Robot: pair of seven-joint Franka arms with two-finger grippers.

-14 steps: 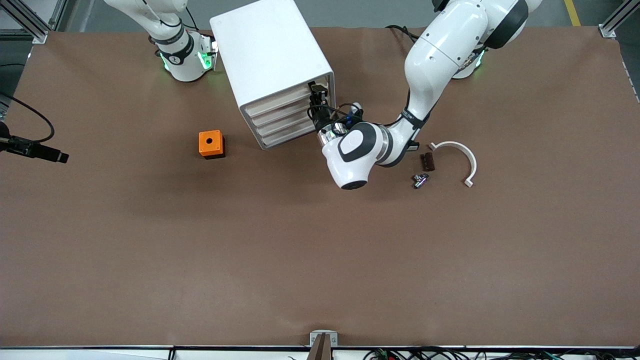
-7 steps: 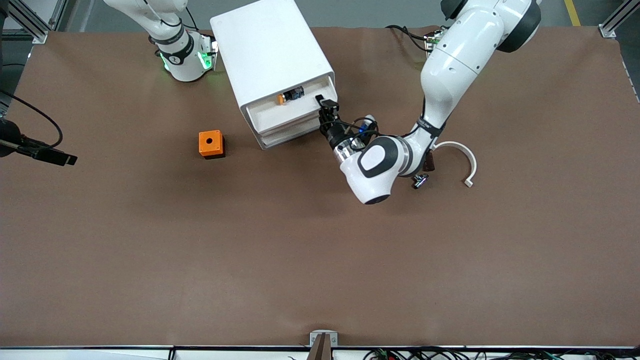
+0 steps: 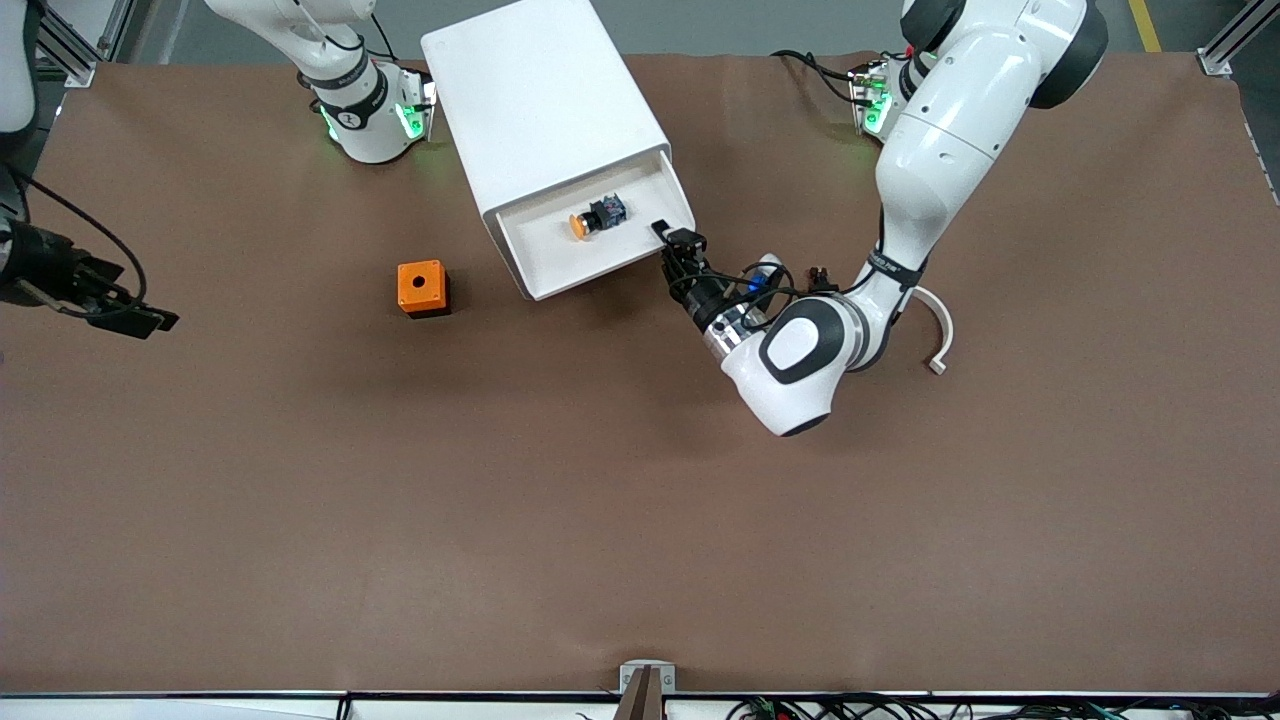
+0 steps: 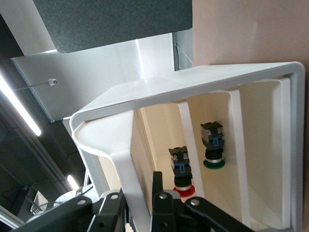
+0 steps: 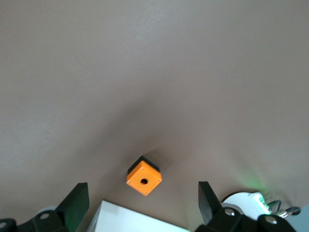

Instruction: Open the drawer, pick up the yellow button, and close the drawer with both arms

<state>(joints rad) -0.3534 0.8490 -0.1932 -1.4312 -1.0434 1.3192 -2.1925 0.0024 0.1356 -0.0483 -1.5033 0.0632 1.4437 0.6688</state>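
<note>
The drawer [image 3: 556, 262], the top one of the white cabinet [image 3: 540, 100], stands pulled far out. In it lies the button [image 3: 592, 219], with its orange cap and dark body. My left gripper [image 3: 676, 238] is shut on the drawer's front wall at the corner toward the left arm's end. In the left wrist view, the black fingers [image 4: 157, 186] of my left gripper [image 4: 138, 195] clamp that white wall [image 4: 193, 79]. My right gripper [image 3: 140, 318] hangs open over the table's right-arm end, holding nothing. In its own wrist view my right gripper [image 5: 142, 188] is well to the side of the orange cube.
An orange cube with a hole [image 3: 421, 288] [image 5: 144, 178] sits beside the cabinet toward the right arm's end. A white curved piece [image 3: 940, 325] lies next to the left forearm. A red-capped button [image 4: 182, 176] and a green-capped one [image 4: 213, 150] show in cream compartments.
The left gripper has drawn the top drawer out toward the front camera, uncovering the button. The right gripper has come farther into view at the table's right-arm end.
</note>
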